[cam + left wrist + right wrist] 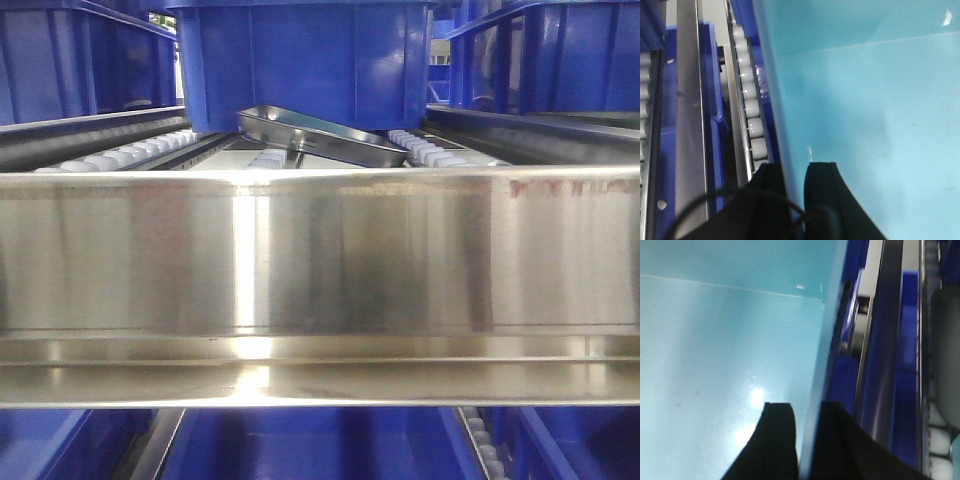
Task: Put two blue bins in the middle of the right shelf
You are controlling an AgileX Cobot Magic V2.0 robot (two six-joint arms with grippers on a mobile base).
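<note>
Glossy pale-blue bin [865, 100] — shiny steel shelf [320, 260]

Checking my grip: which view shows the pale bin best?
Left wrist: the bin is sharp, wall between the left fingers. Right wrist shows it blurrier, wall between the right fingers. Front view shows only dark bins.

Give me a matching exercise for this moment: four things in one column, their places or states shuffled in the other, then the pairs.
Things:
1. pale blue bin
2. steel tray
3. dark blue bin
4. steel rail

Places or states:
A. spans the front view's whole width
B. tilted, in front of a bin
C. walls between the fingers of the left gripper and the right gripper
D. top centre of the front view, behind the tray

Pairs: 1-C, 2-B, 3-D, 4-A
</note>
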